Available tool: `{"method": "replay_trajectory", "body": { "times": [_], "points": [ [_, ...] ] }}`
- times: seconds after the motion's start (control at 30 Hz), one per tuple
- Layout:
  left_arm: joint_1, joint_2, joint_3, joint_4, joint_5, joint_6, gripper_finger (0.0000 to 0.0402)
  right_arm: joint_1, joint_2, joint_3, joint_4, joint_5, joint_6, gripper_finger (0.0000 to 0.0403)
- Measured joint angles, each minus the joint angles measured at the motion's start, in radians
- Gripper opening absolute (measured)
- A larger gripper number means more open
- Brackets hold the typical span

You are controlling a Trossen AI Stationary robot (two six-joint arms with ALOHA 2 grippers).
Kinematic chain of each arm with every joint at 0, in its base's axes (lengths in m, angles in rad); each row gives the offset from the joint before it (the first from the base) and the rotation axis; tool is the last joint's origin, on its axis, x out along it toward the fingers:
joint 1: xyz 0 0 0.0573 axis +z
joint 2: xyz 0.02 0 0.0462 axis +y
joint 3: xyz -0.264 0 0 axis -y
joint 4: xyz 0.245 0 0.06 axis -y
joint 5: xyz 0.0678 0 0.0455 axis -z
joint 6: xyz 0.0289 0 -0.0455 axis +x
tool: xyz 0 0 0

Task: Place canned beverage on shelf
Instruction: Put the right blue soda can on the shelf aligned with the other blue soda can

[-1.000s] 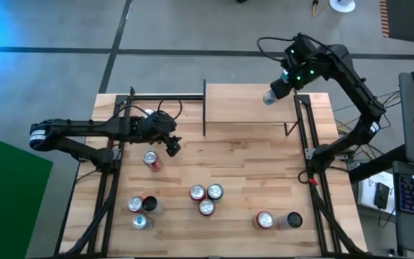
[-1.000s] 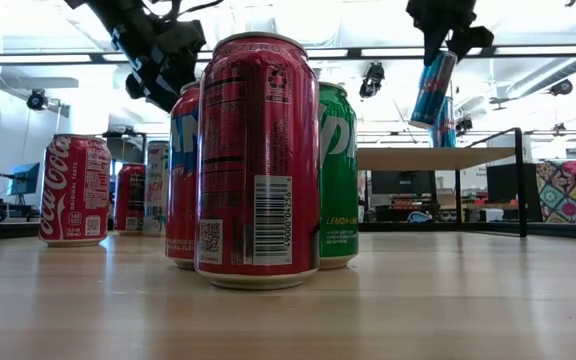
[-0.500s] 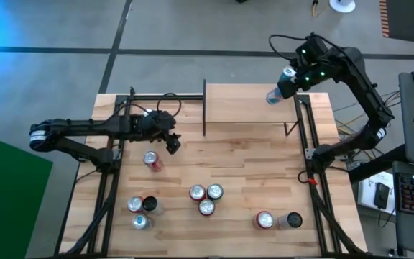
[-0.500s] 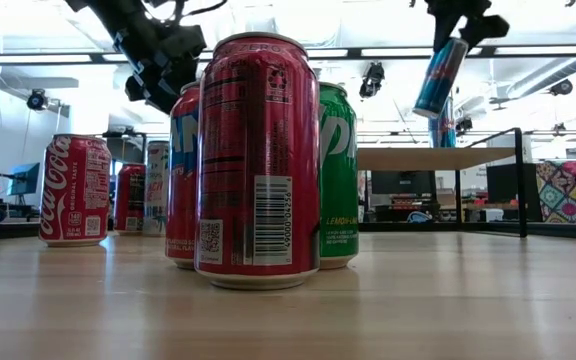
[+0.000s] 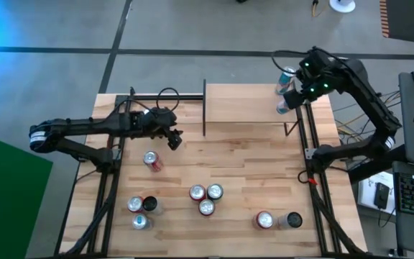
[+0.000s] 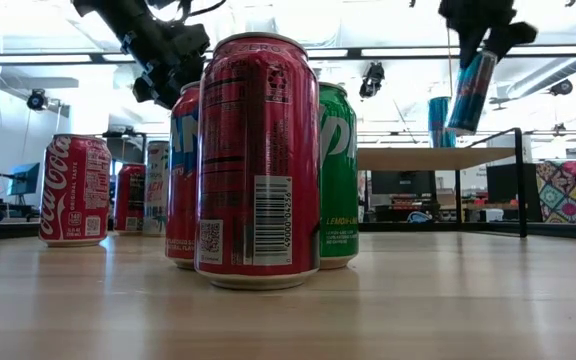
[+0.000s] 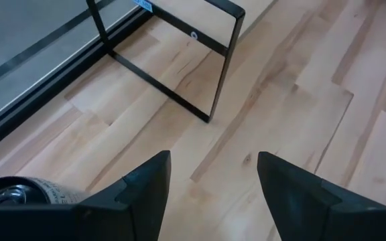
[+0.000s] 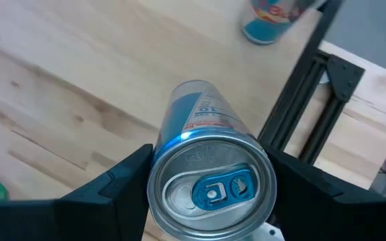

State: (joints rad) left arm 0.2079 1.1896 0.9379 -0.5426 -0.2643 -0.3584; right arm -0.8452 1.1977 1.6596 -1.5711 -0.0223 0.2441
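My right gripper [image 5: 294, 96] is shut on a blue canned beverage [image 6: 473, 92] and holds it tilted above the right end of the shelf [image 5: 246, 106], a light-wood board on black uprights. A second blue can [image 5: 286, 75] stands upright on the shelf's far right corner, just beyond the held one. My left gripper [image 5: 172, 139] hangs open above the table's left half, with nothing between its fingers [image 7: 147, 193]. A red can [image 5: 152, 160] stands on the table just near of it. My right gripper pinches the blue can's side wall [image 8: 179, 144] between its two fingers [image 8: 120, 179], close under the can's top end. The fingers come from above, slanting down. The can hangs below them, tilted and clear of the shelf [image 6: 433, 157].
Several cans stand on the tabletop: three in a cluster [image 5: 205, 198], three at the near left [image 5: 141, 210] and two at the near right [image 5: 277, 219]. Black frame rails [image 5: 304, 137] run along both sides of the table and at the far left [image 7: 213, 67].
My right gripper has carried the blue can toward the table's right edge and slightly down, still above the shelf. The can has stayed tilted in the hold.
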Motion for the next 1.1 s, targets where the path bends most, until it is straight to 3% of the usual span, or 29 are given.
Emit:
{"method": "replay_trajectory", "body": {
  "times": [0.17, 0.47, 1.1],
  "points": [
    [0.002, 0.000, 0.000, 0.002, 0.008, -0.005, 0.0210, 0.000, 0.097, 0.017, 0.002, 0.003, -0.061, 0.0237],
    [0.002, 0.000, 0.000, 0.002, 0.034, -0.045, 0.0210, -0.002, 0.223, 0.119, 0.003, 0.131, -0.178, 0.0237],
    [0.002, 0.000, 0.000, 0.005, 0.040, -0.048, 0.0210, -0.024, 0.250, 0.120, 0.002, 0.116, -0.259, 0.0253]
  ]
}}
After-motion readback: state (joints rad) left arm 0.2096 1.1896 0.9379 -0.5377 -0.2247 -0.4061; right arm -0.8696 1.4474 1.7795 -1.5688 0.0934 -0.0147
